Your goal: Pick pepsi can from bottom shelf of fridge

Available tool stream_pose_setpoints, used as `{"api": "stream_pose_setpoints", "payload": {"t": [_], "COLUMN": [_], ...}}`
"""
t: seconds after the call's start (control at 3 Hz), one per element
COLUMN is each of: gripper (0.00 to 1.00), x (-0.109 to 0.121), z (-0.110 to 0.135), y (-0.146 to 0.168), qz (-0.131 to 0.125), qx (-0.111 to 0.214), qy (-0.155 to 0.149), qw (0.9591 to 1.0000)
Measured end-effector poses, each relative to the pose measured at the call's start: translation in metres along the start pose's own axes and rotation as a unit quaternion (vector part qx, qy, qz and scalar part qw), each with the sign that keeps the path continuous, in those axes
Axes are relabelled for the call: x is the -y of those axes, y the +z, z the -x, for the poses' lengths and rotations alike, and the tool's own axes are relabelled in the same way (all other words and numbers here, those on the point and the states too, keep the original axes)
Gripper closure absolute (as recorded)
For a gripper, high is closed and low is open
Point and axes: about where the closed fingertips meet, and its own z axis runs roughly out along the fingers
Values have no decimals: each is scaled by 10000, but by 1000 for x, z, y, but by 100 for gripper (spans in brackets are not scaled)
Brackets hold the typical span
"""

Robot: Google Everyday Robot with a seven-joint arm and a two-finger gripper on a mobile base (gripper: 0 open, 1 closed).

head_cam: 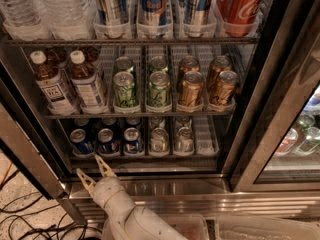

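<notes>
Three dark blue pepsi cans stand side by side in the left lanes of the bottom shelf of the fridge. Further pepsi cans stand behind them. My gripper is below and just in front of the shelf, over the stainless sill. It is under the left and middle pepsi cans. Its two fingers are spread and point up at the shelf, with nothing between them. It touches no can.
Two plain silver cans stand right of the pepsi cans. Green and gold cans and tea bottles fill the tier above. The open door's edge runs at the left. Cables lie on the floor.
</notes>
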Motion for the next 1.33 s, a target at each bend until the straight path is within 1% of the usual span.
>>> {"api": "stream_pose_setpoints", "payload": {"t": [0.33, 0.67, 1.0, 1.33], "gripper": [65, 71, 53, 51], "x": [0, 0, 0, 0], "z": [0, 0, 0, 0], "y": [0, 0, 0, 0], "qz": [0, 0, 0, 0], "qx": [0, 0, 0, 0], "qy": [0, 0, 0, 0], "qw": [10000, 10000, 10000, 10000]}}
